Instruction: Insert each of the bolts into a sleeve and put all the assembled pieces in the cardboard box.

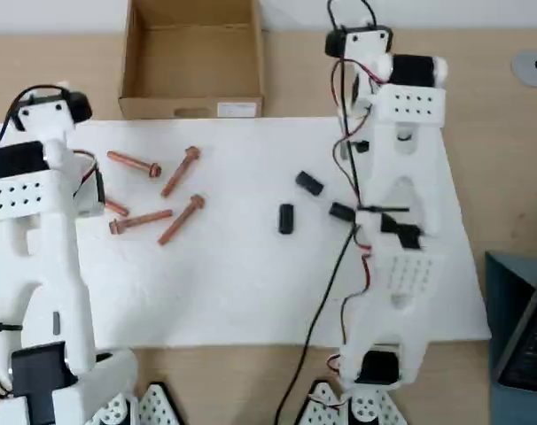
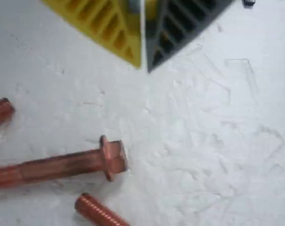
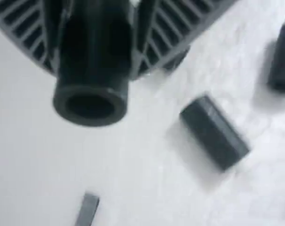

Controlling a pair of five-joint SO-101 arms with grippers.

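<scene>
While the right gripper (image 3: pixel 98 61) clamps a black sleeve (image 3: pixel 91 103) over the white mat (image 1: pixel 233 283), the left gripper (image 2: pixel 143 57), its jaws pressed together on nothing, hangs near copper bolts (image 2: pixel 62 165) lying loose there.

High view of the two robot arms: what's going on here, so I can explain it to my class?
The right claw is shut on a black sleeve, with three loose sleeves lying nearby on the white mat. The left claw is shut with nothing in it, close above the bolts scattered on the mat. No bolt is in a sleeve yet, and nothing is in the cardboard box.
</scene>
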